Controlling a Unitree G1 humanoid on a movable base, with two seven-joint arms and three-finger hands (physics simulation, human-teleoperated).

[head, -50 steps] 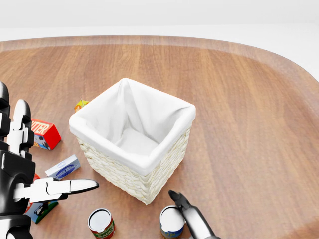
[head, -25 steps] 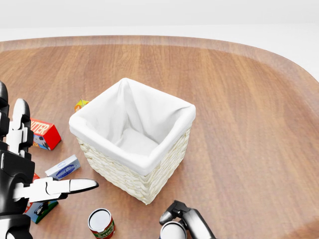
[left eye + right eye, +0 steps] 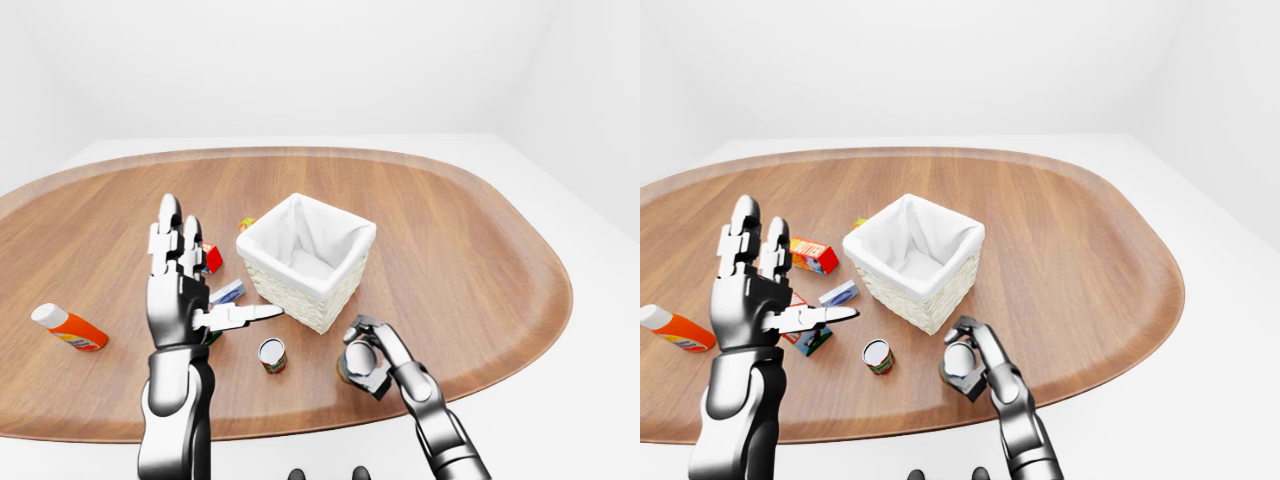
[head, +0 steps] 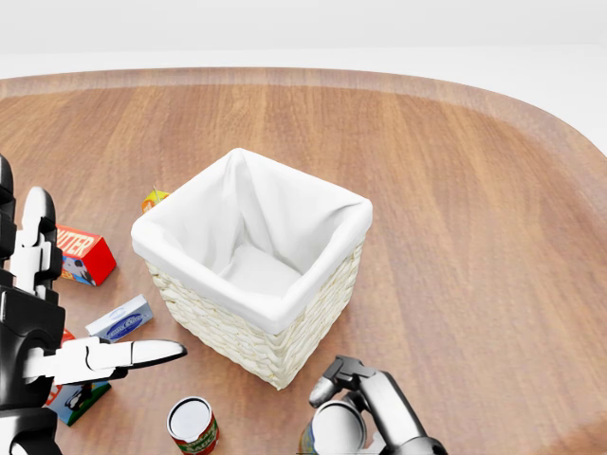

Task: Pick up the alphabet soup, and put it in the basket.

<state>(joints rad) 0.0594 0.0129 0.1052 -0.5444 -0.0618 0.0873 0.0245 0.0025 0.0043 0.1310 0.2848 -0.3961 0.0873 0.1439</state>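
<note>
Soup can: the alphabet soup can (image 3: 358, 362) sits inside the right robot hand (image 3: 372, 352), low in the left-eye view, just below and right of the basket, near the counter's lower edge.
Can's axis: the long axis leans off vertical — the pale round lid faces up and toward the camera in the head view; whether the base touches the counter, I cannot tell.
Right robot hand: fingers (image 4: 353, 373) curl over the lid and round the can's side, closed on it.
Left robot hand (image 3: 180, 285): raised at the left of the left-eye view, spread wide, two fingers upright and the thumb pointing right toward the basket, gripping nothing.
Basket (image 4: 251, 332): woven, square, white cloth liner, upright mid-counter, nothing visible inside.
Second can (image 3: 271, 355): red label, upright, white lid up — apart from the held can, to its left.
Boxes: a red box (image 4: 83, 256) and a small blue-and-white box (image 4: 120, 320) lie left of the basket.
Bottle (image 3: 68, 327): orange, white cap, lying on its side at far left.
Counter (image 3: 470, 250): brown wood, rounded edge.
</note>
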